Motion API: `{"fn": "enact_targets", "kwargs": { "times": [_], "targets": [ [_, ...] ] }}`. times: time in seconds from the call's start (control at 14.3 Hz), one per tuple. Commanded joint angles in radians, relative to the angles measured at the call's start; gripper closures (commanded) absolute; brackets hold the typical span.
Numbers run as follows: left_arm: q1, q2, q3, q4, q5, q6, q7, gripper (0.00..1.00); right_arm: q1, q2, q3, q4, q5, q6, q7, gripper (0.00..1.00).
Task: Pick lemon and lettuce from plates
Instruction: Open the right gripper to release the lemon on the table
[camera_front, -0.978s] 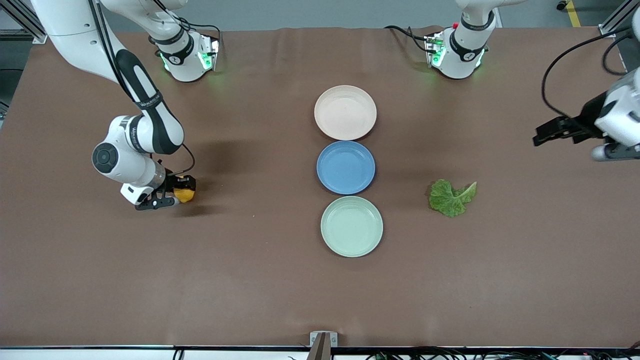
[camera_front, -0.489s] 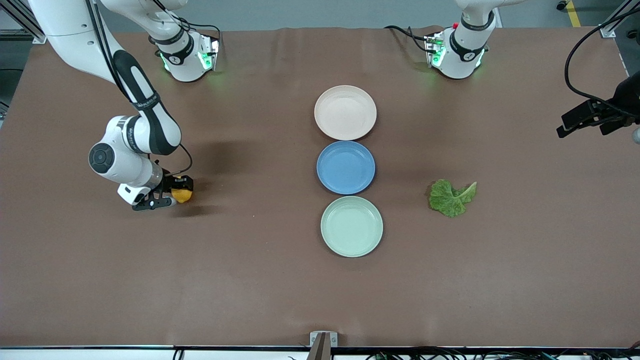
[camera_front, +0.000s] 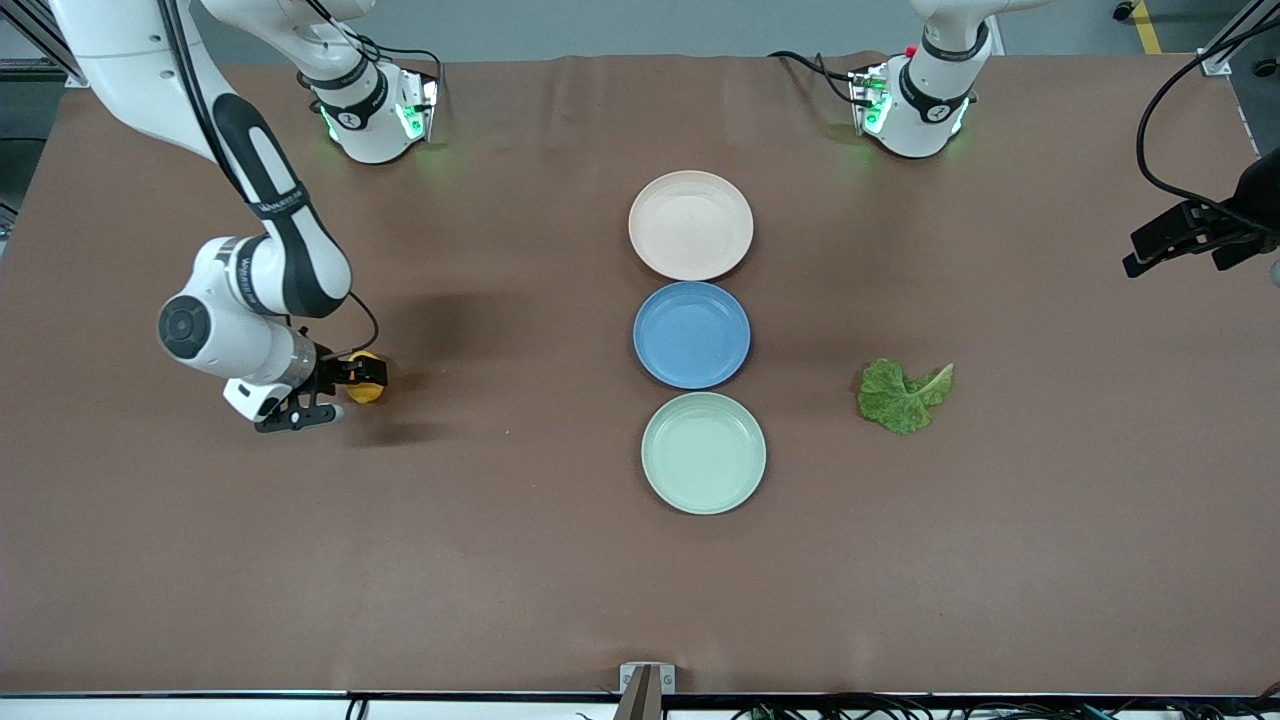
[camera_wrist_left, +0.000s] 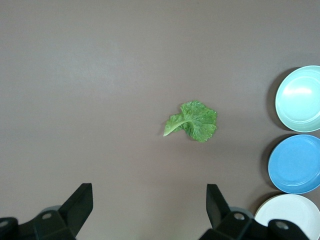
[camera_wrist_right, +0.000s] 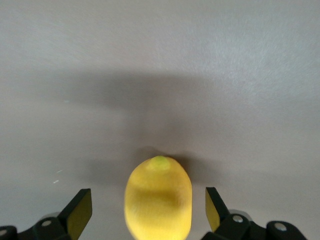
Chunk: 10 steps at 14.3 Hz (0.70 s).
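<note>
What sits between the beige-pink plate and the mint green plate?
The blue plate, empty, lies between the beige-pink plate and the mint green plate. The front view shows all three in one row; the left wrist view does too.

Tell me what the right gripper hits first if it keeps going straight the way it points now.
The lemon. The right gripper is open with the fruit between its fingers, neither visibly touching it. It appears to rest on the brown table toward the right arm's end, so the table probably comes next.

A small oval yellow-orange lemon (camera_front: 364, 387) is seen between the right gripper's (camera_front: 337, 393) spread fingers. A crinkled green lettuce leaf (camera_front: 903, 394) lies flat under the left gripper (camera_wrist_left: 150, 210), beside the empty beige-pink plate (camera_front: 690, 225) and mint green plate (camera_front: 703, 453).
</note>
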Motion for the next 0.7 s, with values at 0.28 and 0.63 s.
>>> {"fn": "enact_targets", "kwargs": {
  "times": [0.28,0.63],
  "targets": [
    [0.0,0.019,-0.004,0.038,0.023,-0.022,-0.005,0.0,-0.015,-0.101,-0.025,0.23,-0.176,-0.379,0.121,0.0],
    [-0.009,0.024,-0.004,0.044,0.022,-0.022,-0.005,0.0,-0.032,-0.205,-0.04,0.292,-0.203,-0.535,0.145,0.0]
  ]
}}
